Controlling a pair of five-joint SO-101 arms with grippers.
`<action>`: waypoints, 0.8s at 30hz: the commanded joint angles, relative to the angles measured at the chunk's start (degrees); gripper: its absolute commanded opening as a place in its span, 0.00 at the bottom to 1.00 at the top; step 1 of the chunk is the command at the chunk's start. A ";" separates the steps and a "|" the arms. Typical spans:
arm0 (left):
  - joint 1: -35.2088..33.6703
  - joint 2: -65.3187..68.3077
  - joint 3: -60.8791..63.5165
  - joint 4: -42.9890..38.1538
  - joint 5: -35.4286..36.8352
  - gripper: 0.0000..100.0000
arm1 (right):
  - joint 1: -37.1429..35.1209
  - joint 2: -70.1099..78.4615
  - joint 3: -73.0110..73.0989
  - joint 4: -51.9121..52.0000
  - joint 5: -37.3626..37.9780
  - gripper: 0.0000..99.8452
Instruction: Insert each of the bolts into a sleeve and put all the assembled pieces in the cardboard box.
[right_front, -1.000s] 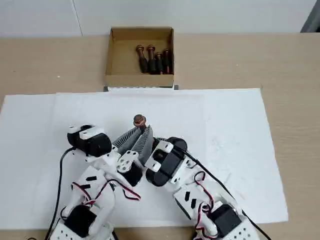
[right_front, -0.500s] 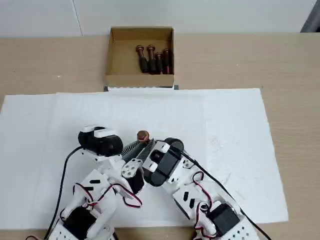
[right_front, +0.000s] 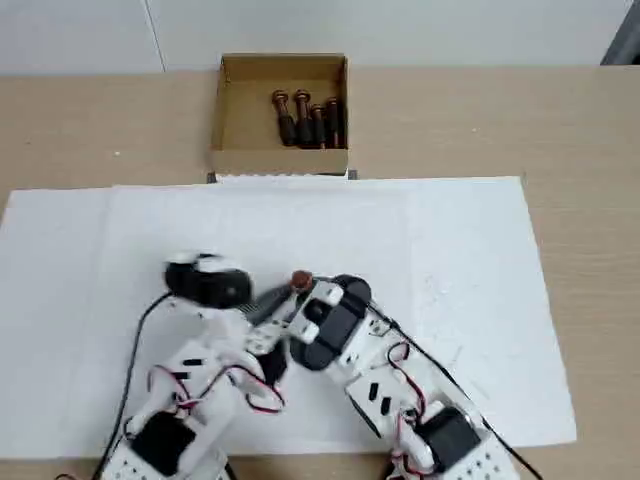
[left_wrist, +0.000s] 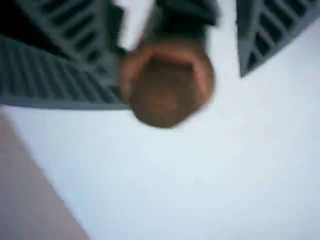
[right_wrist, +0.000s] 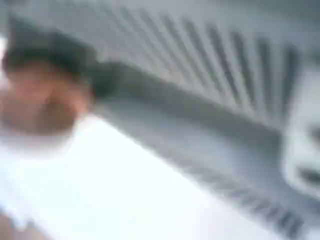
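Fingers (left_wrist: 55, 65) of left gripper (left_wrist: 172, 55) spread beside bolt (left_wrist: 167, 90); right fingers (right_wrist: 175, 115) seemingly pinch its sleeve (left_wrist: 185, 15), so the piece can go to cardboard box (right_front: 283, 160), well apart.

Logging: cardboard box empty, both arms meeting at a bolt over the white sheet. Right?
No: the high view shows assembled pieces in the cardboard box, so it is not empty. The rest, with the bolt over the white sheet, stands.
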 joint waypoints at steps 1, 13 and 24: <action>-2.02 -0.09 -1.36 0.88 -1.93 0.21 | -0.48 -1.01 -3.34 -2.33 0.53 0.00; -2.81 0.18 -12.88 3.78 -2.11 0.21 | -0.40 -1.01 -2.37 -2.33 0.53 0.00; -8.70 0.00 -15.60 7.74 -4.48 0.01 | 0.04 -1.01 -2.81 -2.33 0.53 0.00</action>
